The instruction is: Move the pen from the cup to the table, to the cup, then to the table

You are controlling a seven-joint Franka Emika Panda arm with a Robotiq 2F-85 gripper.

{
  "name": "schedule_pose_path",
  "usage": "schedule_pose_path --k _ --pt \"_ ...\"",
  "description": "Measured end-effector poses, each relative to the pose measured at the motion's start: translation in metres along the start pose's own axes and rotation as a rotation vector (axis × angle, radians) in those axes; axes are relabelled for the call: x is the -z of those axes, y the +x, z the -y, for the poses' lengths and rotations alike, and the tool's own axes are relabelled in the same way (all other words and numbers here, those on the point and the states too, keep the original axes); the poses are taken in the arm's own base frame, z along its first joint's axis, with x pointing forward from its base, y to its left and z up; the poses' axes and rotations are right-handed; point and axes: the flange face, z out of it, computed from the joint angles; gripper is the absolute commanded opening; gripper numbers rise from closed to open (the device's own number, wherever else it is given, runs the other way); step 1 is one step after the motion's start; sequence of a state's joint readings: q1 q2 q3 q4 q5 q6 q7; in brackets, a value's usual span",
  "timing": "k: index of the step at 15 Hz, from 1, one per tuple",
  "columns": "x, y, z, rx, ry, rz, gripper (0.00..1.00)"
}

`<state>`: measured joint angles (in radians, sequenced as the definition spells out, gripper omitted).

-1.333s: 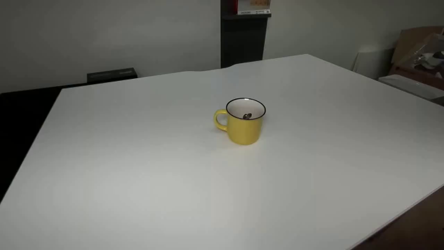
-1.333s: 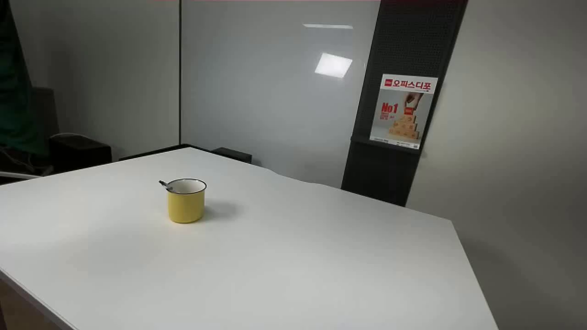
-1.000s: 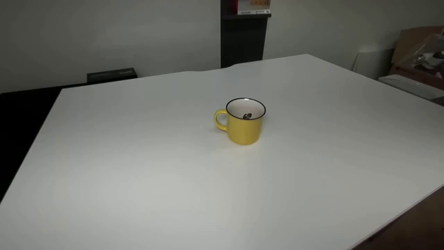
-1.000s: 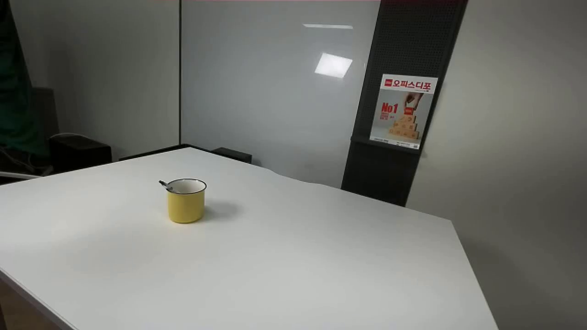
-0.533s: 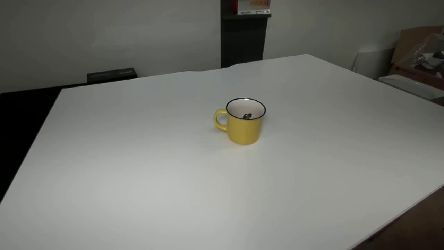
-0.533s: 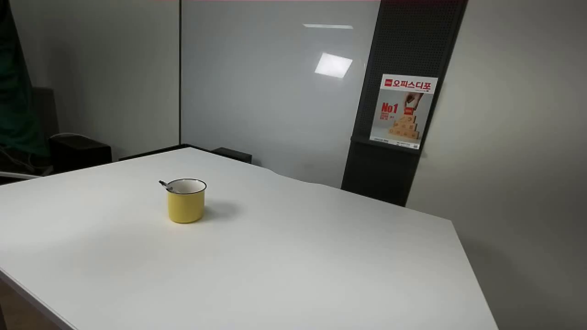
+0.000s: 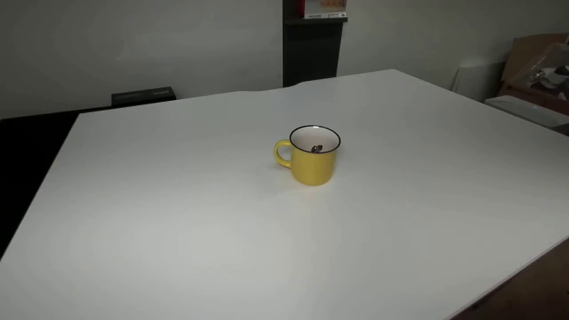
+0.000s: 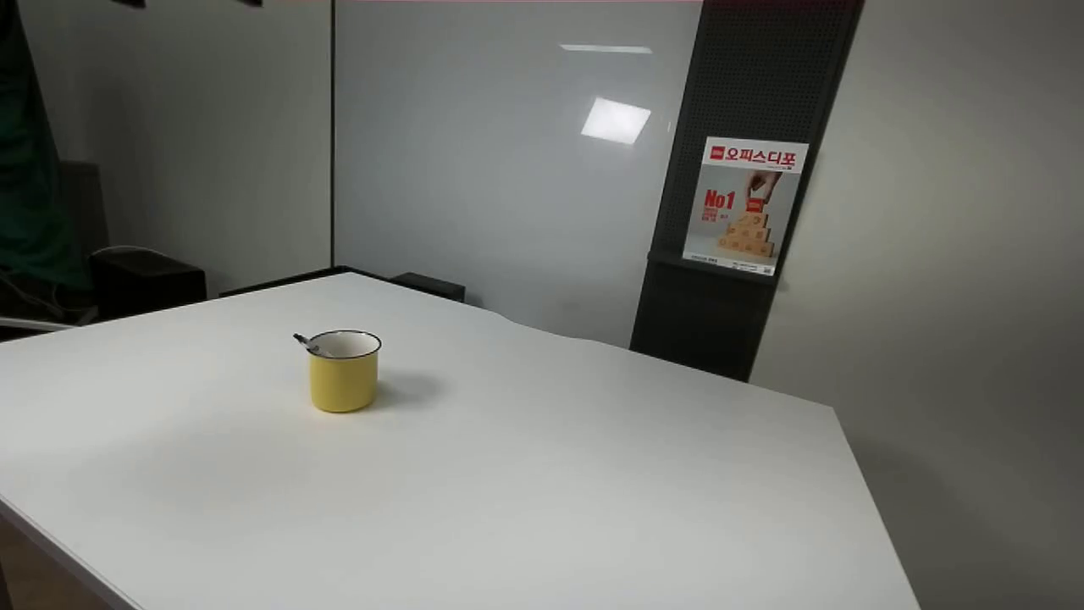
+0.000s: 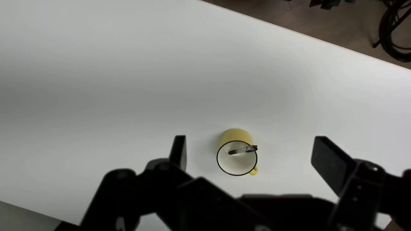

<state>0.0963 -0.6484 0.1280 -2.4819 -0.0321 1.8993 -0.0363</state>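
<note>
1. Tabletop, plain and white, begins left of the fingers in the wrist view, runs beneath them and carries on past the right-hand one.
2. The fingers stand wide apart, with a broad gap from the left-hand one to the right-hand one; both look dark and somewhat blurred.
3. Between the fingers, well below them, the yellow cup sits upright on the tabletop, nearer the left-hand finger in the wrist view.
4. The pen is also between the fingers, clear of both. It leans in the cup: one dark end rests inside, the other crosses the dark rim on the side toward the right-hand finger.
5. The cup's handle pokes out on that same side.
6. Above and beyond the right-hand finger, a coiled dark cable lies on brown floor, past the tabletop's edge.
7. In an exterior view, green cloth hangs left of the fingertips, which barely show at the top edge, set apart; the cup stands far lower and to their right, and a poster well off to the right.
</note>
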Motion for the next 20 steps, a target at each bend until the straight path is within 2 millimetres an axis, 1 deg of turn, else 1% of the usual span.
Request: schedule_pose_path --k 4,7,10,13,14,15,18,20 --pt "-0.04 0.043 0.007 -0.01 -0.075 -0.061 1.0" --pt "-0.079 0.072 0.011 -0.08 -0.123 -0.102 1.0" --pt "-0.125 0.089 0.018 -0.147 -0.132 -0.073 1.0" --pt "-0.16 0.097 0.029 -0.16 -0.141 -0.033 1.0" --pt "-0.167 0.098 0.032 -0.157 -0.137 -0.021 1.0" --pt "-0.17 0.098 0.032 -0.155 -0.135 -0.016 1.0" --pt "-0.166 0.098 0.03 -0.158 -0.136 -0.024 1.0" --pt "-0.166 0.098 0.03 -0.172 -0.139 -0.025 1.0"
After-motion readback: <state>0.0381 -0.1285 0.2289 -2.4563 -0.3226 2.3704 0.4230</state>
